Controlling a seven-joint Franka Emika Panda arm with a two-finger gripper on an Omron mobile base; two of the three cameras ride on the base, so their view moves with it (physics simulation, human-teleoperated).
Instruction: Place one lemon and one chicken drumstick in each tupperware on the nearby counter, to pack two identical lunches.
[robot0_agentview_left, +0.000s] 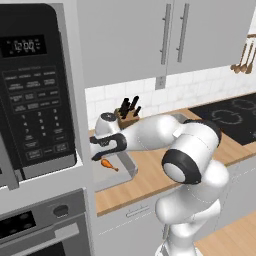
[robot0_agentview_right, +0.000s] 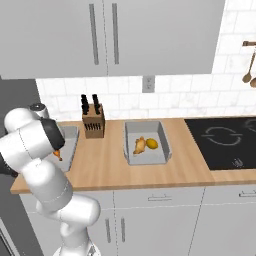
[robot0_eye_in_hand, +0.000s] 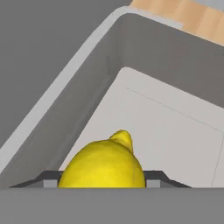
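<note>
Gripper (robot0_eye_in_hand: 103, 186): clamped on a lemon (robot0_eye_in_hand: 103, 166), held over the left tray's (robot0_eye_in_hand: 57, 83) corner for dropping in.
Left tray: holds a drumstick (robot0_agentview_left: 109, 164).
Right tray (robot0_agentview_right: 163, 155): already packed.

The arm (robot0_agentview_left: 150, 131) reaches left, its jaws gripping a lemon (robot0_eye_in_hand: 103, 165).

Pale grey flat-fronted wall cabinets (robot0_agentview_right: 105, 35) with slim vertical bar handles hung above a white tiled backsplash (robot0_agentview_right: 170, 92). A black built-in microwave (robot0_agentview_left: 32, 90) sat over a grey oven (robot0_agentview_left: 42, 225). Wooden spoons (robot0_agentview_right: 248, 65) hung beside a black glass cooktop (robot0_agentview_right: 225, 140).
</note>
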